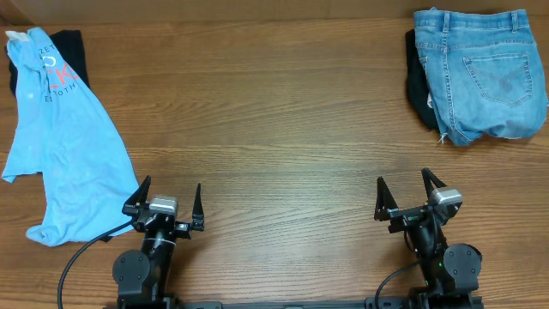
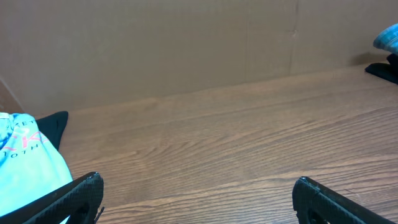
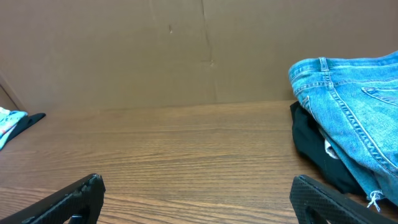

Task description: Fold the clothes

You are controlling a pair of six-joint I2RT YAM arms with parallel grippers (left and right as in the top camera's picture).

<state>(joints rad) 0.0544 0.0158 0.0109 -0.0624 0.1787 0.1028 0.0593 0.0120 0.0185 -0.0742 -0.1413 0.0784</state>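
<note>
Folded light-blue denim jeans [image 1: 482, 70] lie at the far right corner on top of a black garment [image 1: 417, 86]; the right wrist view shows the jeans [image 3: 348, 118] over the black cloth [image 3: 314, 149]. A pale-blue printed T-shirt [image 1: 60, 137] sprawls unfolded along the left side, with another black garment [image 1: 69, 47] under its top end. My left gripper [image 1: 168, 199] stands open near the front edge, just right of the T-shirt's lower hem. My right gripper [image 1: 403, 190] stands open at the front right, well short of the jeans. Neither holds anything.
A brown cardboard wall [image 3: 186, 50] runs along the back of the wooden table [image 1: 274, 129]. A black cable [image 1: 81, 257] trails from the left arm's base beside the T-shirt.
</note>
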